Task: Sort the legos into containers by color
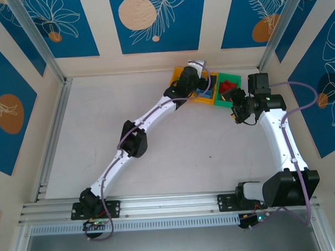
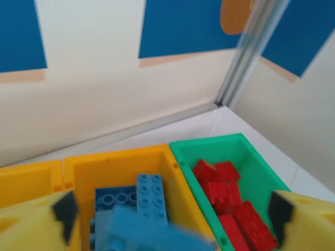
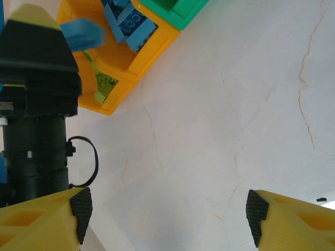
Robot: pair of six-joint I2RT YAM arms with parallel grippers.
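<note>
The containers stand in a row at the back of the table: an orange-yellow bin [image 2: 26,178], a middle orange-yellow bin [image 2: 120,159] and a green bin [image 2: 209,142]. Blue legos [image 2: 152,196] lie in the middle bin and red legos [image 2: 230,201] in the green one. Lime green legos [image 3: 104,83] lie in the end orange bin. My left gripper [image 2: 172,219] hangs open over the middle bin, and a blurred blue brick [image 2: 152,232] is loose between its spread fingers. My right gripper [image 3: 167,214] is open over bare table, nothing between its pads.
The back wall and a metal corner post [image 2: 246,52] rise just behind the bins. My left arm [image 1: 151,118] stretches diagonally across the table. The right arm [image 1: 278,132] stands along the right side, its gripper [image 1: 236,109] just in front of the green bin [image 1: 230,79].
</note>
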